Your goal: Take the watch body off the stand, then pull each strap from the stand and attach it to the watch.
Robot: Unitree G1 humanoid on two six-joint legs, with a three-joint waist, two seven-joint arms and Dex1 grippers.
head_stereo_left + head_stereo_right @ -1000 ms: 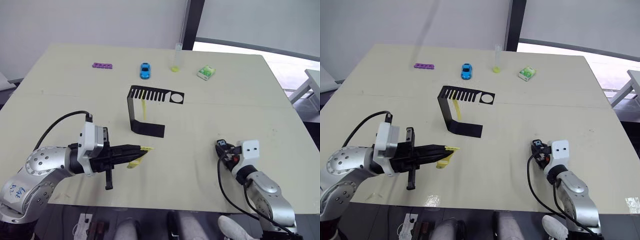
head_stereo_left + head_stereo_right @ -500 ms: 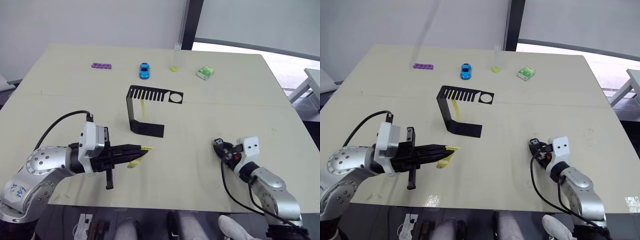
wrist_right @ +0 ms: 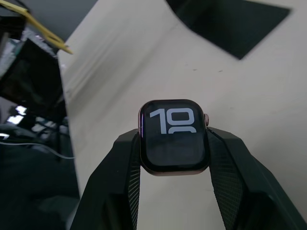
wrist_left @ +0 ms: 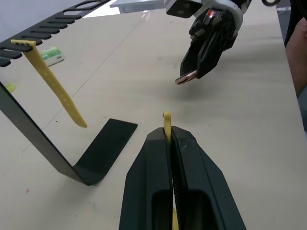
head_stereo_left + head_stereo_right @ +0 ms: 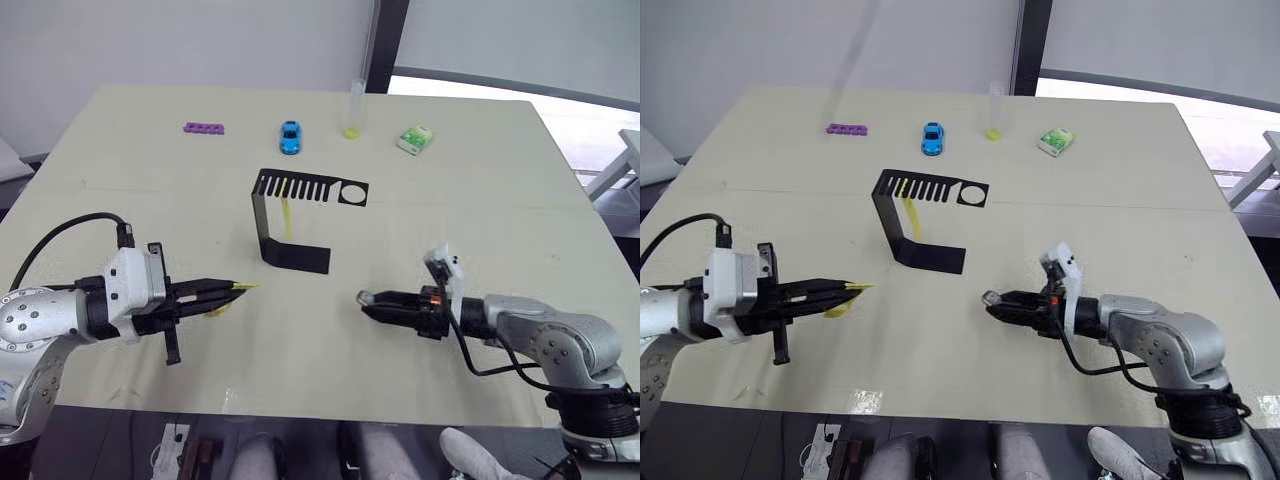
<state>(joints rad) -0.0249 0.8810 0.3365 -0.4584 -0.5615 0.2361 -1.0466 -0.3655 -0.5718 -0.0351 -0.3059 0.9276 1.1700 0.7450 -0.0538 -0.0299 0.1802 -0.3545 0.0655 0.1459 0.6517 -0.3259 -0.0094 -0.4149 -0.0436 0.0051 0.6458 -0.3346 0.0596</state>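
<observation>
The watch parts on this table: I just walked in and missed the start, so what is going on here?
The robot is assembling a watch. Its right gripper holds the watch body clamped between its fingers, pointed toward the left arm. The left gripper grips one yellow strap and faces the watch across the table. The other yellow strap hangs from the slotted top of the black stand. No strap is attached yet.

Bright, even daylight — soft shadows, sharp, window glare behind
</observation>
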